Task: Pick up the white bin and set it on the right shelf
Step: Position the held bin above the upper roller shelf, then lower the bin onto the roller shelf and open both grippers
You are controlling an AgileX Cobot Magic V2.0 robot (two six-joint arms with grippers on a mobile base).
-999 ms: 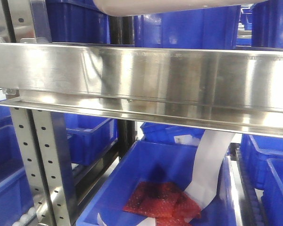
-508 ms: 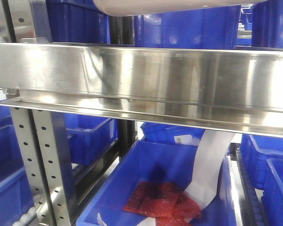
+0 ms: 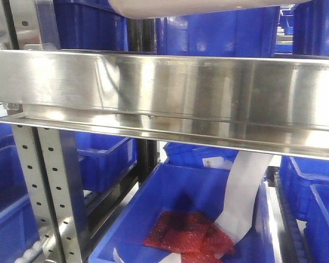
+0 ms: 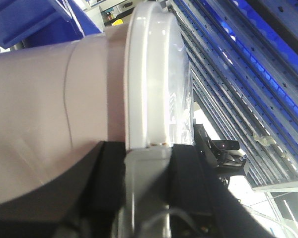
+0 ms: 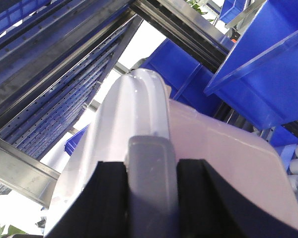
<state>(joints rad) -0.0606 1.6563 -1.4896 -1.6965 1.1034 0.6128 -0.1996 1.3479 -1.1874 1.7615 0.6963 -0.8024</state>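
The white bin hangs in the air above the right shelf. In the front view only its pale underside shows, at the top edge of the frame, clear of the shiny front rail and not yet resting on anything. Both arms carry it. The left gripper has a grey finger laid over the rim at the edge of the lid, and the right gripper sits the same way on the opposite end. Each seems closed tight on the rim, though the finger underneath is hidden in both wrist views.

Across the last second the front view does not change: the bin's underside keeps the same place against the rail, so the carry is paused or moving too slowly to notice. I judge the task well along, since the bin is lifted and brought to the rack, with the forward push and set-down still to come.

Below the rail, beside a perforated upright, a blue bin holds red packets and a white strip.
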